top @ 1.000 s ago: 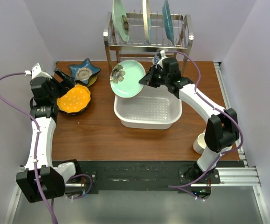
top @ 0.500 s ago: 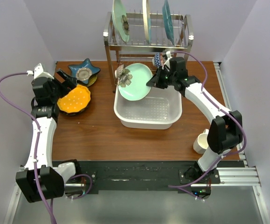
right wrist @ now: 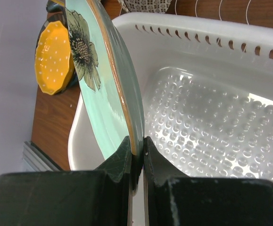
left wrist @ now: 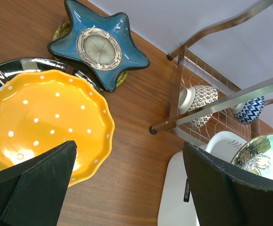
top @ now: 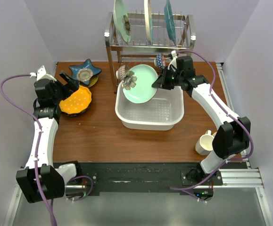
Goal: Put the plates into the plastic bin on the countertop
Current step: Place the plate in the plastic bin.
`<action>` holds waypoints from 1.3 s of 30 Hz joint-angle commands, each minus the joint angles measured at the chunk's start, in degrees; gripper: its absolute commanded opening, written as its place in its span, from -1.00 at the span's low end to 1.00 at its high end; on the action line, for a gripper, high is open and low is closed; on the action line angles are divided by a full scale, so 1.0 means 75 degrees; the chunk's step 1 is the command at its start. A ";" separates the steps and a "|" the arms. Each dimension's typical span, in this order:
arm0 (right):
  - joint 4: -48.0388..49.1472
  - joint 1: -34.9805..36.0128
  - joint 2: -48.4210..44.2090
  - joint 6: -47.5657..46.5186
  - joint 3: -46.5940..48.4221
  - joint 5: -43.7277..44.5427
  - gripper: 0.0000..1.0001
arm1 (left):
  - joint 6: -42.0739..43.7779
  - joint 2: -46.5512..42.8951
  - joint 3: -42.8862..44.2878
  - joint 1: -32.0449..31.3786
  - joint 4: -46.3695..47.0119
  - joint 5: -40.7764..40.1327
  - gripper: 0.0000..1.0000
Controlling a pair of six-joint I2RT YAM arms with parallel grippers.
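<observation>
My right gripper (top: 161, 83) is shut on the rim of a pale green plate (top: 141, 84) with a dark flower. It holds the plate tilted on edge over the back of the white plastic bin (top: 169, 123). In the right wrist view the plate (right wrist: 96, 89) stands edge-on above the bin's perforated base (right wrist: 211, 127). My left gripper (top: 70, 83) is open above the orange dotted plate (top: 75, 100), which lies on a dark plate. The blue star-shaped plate (top: 85, 71) lies behind it on the countertop (top: 94, 136). The left wrist view shows the orange plate (left wrist: 42, 122) and the star plate (left wrist: 98, 44).
A steel wire rack (top: 150, 42) at the back holds three big teal and cream plates on top and small patterned bowls (left wrist: 197, 101) underneath. A white mug (top: 205, 142) stands at the right front.
My right gripper has carried the green plate a little to the right, over the back left part of the bin. The left gripper has barely moved.
</observation>
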 commanded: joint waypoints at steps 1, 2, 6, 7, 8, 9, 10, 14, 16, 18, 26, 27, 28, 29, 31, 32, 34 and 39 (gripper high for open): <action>0.0079 -0.0053 -0.0288 -0.0197 0.0744 -0.0810 -1.00 | -0.0078 -0.0001 -0.0077 -0.0058 0.0392 0.0133 1.00; 0.0020 -0.0052 -0.0264 -0.0233 0.0756 -0.0846 -1.00 | -0.0078 -0.0001 -0.0112 -0.0058 0.0416 0.0133 1.00; 0.0007 -0.0076 -0.0275 -0.0303 0.0522 -0.0916 -1.00 | -0.0113 -0.0036 -0.0194 -0.0070 0.0521 0.0110 1.00; 0.0007 -0.0064 -0.0275 -0.0292 0.0498 -0.0916 -1.00 | -0.0102 -0.0024 -0.0206 -0.0070 0.0510 0.0122 1.00; -0.0027 -0.0064 -0.0241 -0.0315 0.0486 -0.0939 -1.00 | -0.0102 -0.0036 -0.0218 -0.0070 0.0510 0.0145 1.00; -0.0086 -0.0064 -0.0217 -0.0385 0.0486 -0.0951 -1.00 | -0.0090 -0.0024 -0.0206 -0.0070 0.0521 0.0145 1.00; -0.0167 -0.0064 -0.0194 -0.0408 0.0486 -0.0986 -1.00 | -0.0090 -0.0024 -0.0218 -0.0070 0.0498 0.0134 1.00; -0.0356 -0.0064 -0.0077 -0.0538 0.0428 -0.1068 -1.00 | -0.0113 -0.0001 -0.0253 -0.0070 0.0568 0.0157 1.00; -0.0368 -0.0064 -0.0029 -0.0584 0.0357 -0.1150 -1.00 | -0.0113 -0.0001 -0.0276 -0.0058 0.0580 0.0157 1.00; -0.0426 -0.0076 0.0052 -0.0643 0.0276 -0.1256 -1.00 | -0.0102 0.0022 -0.0323 -0.0070 0.0615 0.0157 1.00; -0.0449 -0.0052 0.0100 -0.0783 -0.0193 -0.1291 -1.00 | -0.0090 0.0046 -0.0370 -0.0070 0.0650 0.0157 1.00; -0.0438 -0.0052 0.0111 -0.0807 -0.0286 -0.1303 -1.00 | -0.0078 0.0058 -0.0370 -0.0070 0.0674 0.0180 1.00; -0.0449 -0.0064 0.0135 -0.0819 -0.0334 -0.1268 -1.00 | -0.0078 0.0081 -0.0359 -0.0081 0.0662 0.0180 1.00; -0.0473 -0.0053 0.0158 -0.0877 -0.0381 -0.1245 -1.00 | -0.0078 0.0093 -0.0370 -0.0070 0.0674 0.0180 1.00; -0.0450 -0.0053 0.0228 -0.0901 -0.0451 -0.1244 -1.00 | -0.0078 0.0093 -0.0370 -0.0058 0.0674 0.0204 1.00; -0.0450 -0.0052 0.0240 -0.0913 -0.0475 -0.1244 -1.00 | -0.0078 0.0093 -0.0370 -0.0058 0.0686 0.0215 1.00; -0.0403 -0.0053 0.0357 -0.0901 -0.0521 -0.1326 -1.00 | -0.0078 0.0128 -0.0359 -0.0070 0.0709 0.0227 1.00; -0.0391 -0.0052 0.0580 -0.0971 -0.0568 -0.1280 -1.00 | -0.0102 0.0116 -0.0335 -0.0081 0.0744 0.0251 1.00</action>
